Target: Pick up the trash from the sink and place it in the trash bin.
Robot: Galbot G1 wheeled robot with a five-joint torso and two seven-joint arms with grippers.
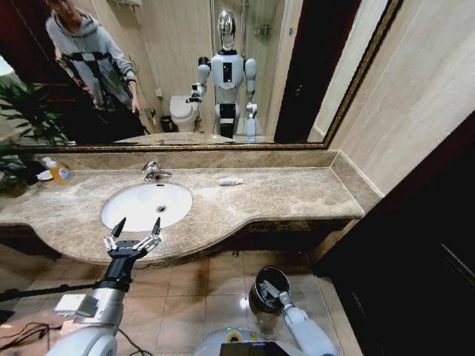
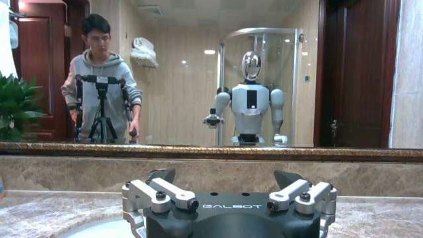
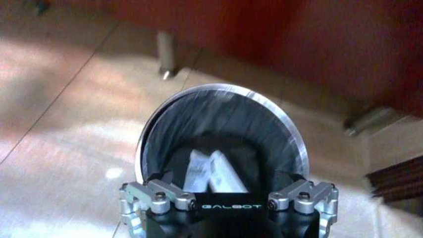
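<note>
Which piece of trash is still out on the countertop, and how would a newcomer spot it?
Start at the white oval sink in the beige marble countertop, then look past the chrome faucet toward the robot's right. Near the backsplash lies a short white tube, flat on the marble. Unlike the orange-yellow bottle at the far left, it is white and lying down.

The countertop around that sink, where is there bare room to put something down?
The marble countertop lies bare from the small white tube to its right end by the wall. Between the sink and the orange-yellow bottle is another free patch. The front edge is crowded: the left gripper hovers open there. The right gripper is down at the trash bin.
</note>
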